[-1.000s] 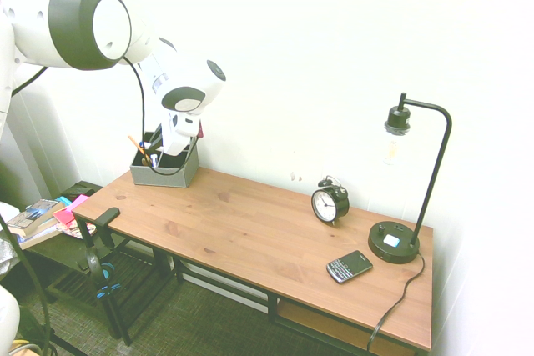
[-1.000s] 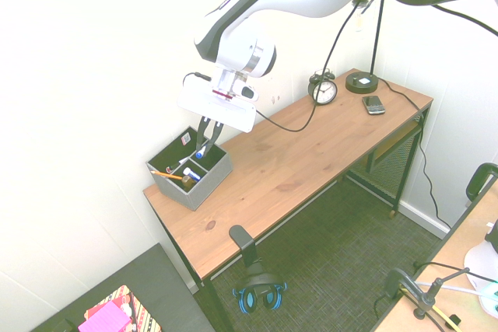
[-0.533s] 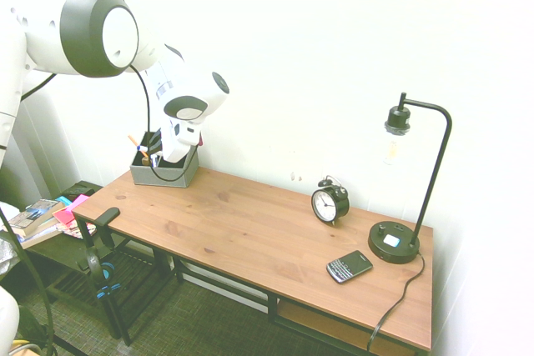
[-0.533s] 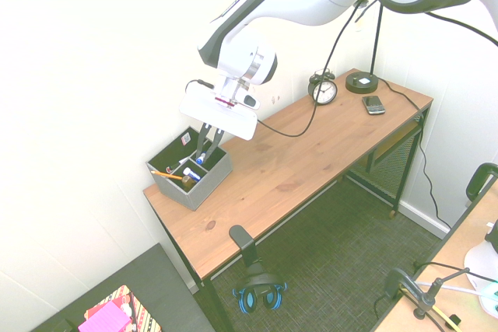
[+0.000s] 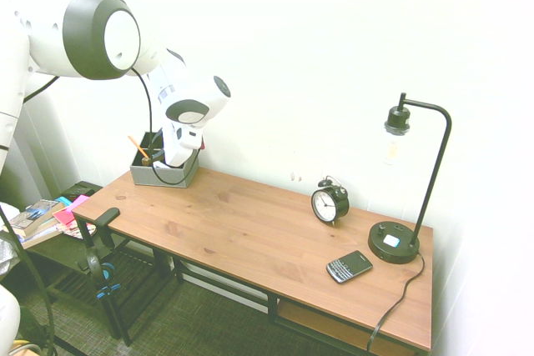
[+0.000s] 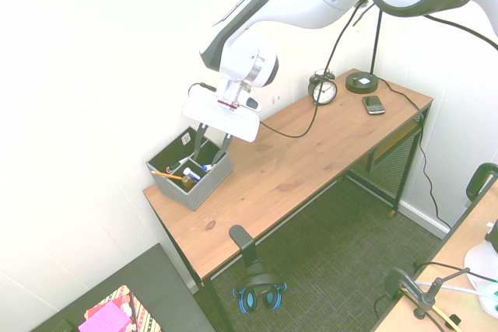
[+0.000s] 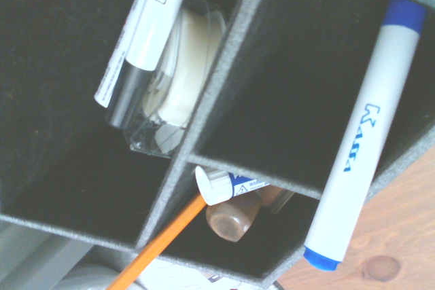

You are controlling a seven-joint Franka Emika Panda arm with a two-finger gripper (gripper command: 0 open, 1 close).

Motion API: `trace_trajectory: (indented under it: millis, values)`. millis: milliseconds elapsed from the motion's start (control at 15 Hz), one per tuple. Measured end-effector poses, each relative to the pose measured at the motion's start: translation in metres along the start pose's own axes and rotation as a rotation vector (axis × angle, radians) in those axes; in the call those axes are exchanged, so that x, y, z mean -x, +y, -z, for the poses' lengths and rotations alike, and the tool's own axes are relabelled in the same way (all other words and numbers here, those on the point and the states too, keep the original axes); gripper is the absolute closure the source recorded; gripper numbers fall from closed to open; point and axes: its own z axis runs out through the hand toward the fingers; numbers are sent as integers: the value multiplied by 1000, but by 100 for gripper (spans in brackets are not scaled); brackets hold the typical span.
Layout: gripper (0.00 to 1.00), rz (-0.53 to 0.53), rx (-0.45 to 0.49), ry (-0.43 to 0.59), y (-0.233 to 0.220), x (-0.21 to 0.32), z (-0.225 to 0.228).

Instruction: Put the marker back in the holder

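The gripper (image 6: pixel 212 148) is positioned directly above the holder (image 6: pixel 189 179), with its two fingers (image 6: pixel 226 145) spread apart and nothing pinched between them. The marker (image 7: pixel 365 129) is seen in the wrist view resting inside one compartment of the holder, leaning against the compartment wall, its blue cap at one end and a blue tip end at the other; in the second exterior view it appears as a small white and blue shape (image 6: pixel 201 169) between the fingers' lower ends.

In the neighbouring compartments a second marker with a black cap (image 7: pixel 141 35), a clear tape dispenser (image 7: pixel 177 83), an orange pencil (image 7: pixel 158 244) and a small brown bottle (image 7: pixel 232 215) are located. The pencil is seen protruding at a tilt over the holder's rim (image 5: pixel 138 147).

The holder stands at one end of the wooden desk (image 5: pixel 250 235), close to the wall. Well apart from it, towards the other end of the desk, an alarm clock (image 5: pixel 329 202), a black phone (image 5: pixel 349 267) and a black desk lamp (image 5: pixel 400 206) are placed. Headphones (image 6: pixel 259 295) hang below the desk's near edge.

The arm (image 6: pixel 257 5) is extended over the desk from the lamp side, and the wrist is angled downward into the holder's opening
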Motion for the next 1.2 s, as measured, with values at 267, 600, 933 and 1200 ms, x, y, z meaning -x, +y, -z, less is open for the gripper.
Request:
trace_trajectory:
  millis: [267,600,933,1200]
  values:
    - [0,187,25,123,21,60,27]
    - [0,413,117,326,95,58,71]
    - [0,629,219,536,120,16,123]
    - [0,816,217,684,131,-11,174]
